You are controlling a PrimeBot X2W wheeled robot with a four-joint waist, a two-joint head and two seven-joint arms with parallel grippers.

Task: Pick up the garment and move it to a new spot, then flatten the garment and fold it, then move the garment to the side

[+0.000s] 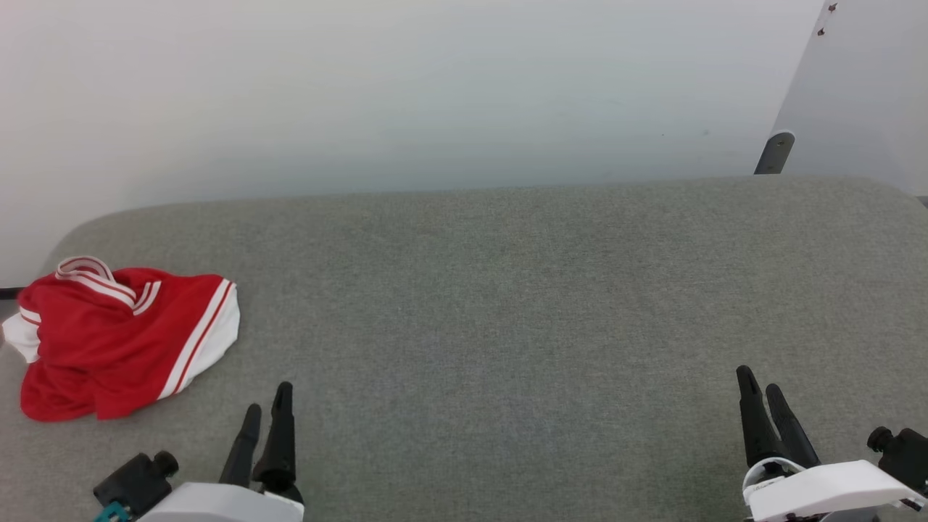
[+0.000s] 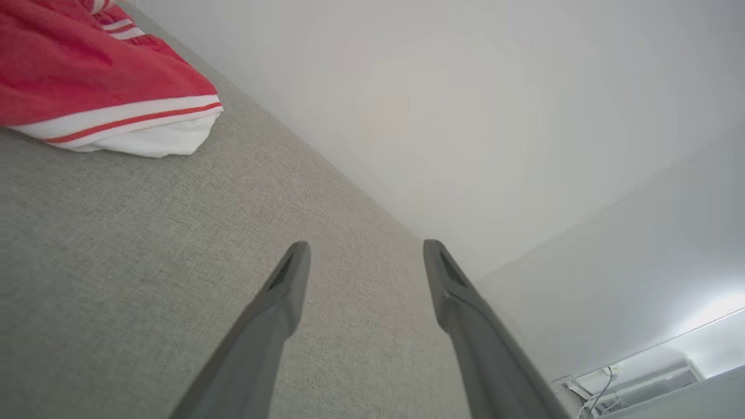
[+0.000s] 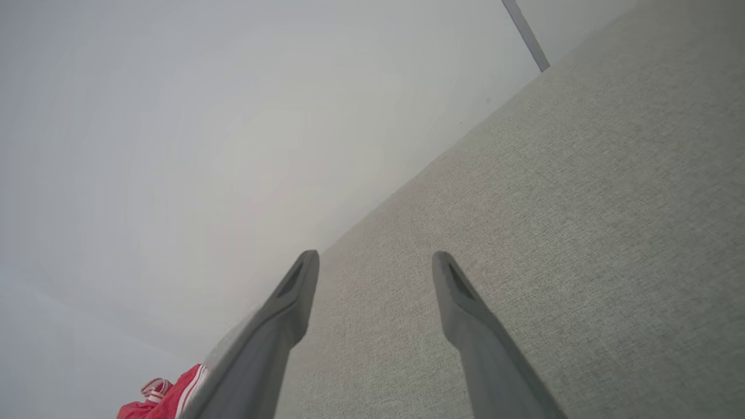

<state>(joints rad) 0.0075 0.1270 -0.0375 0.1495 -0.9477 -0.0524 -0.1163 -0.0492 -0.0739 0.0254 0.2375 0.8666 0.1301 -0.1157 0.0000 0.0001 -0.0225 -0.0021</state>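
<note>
The garment is a red jersey with white sleeves and red-white striped trim, crumpled in a heap at the far left of the grey padded surface. Its white-trimmed edge fills the upper left of the left wrist view, and a small red corner peeks out at the bottom left of the right wrist view. My left gripper hovers open near the front edge, just right of the heap, holding nothing. Far to the right, my right gripper is open and empty too.
A pale wall rises directly behind the grey surface. At the back right a dark post stands beside a light panel. The grey surface has rounded far corners and runs wide between the two grippers.
</note>
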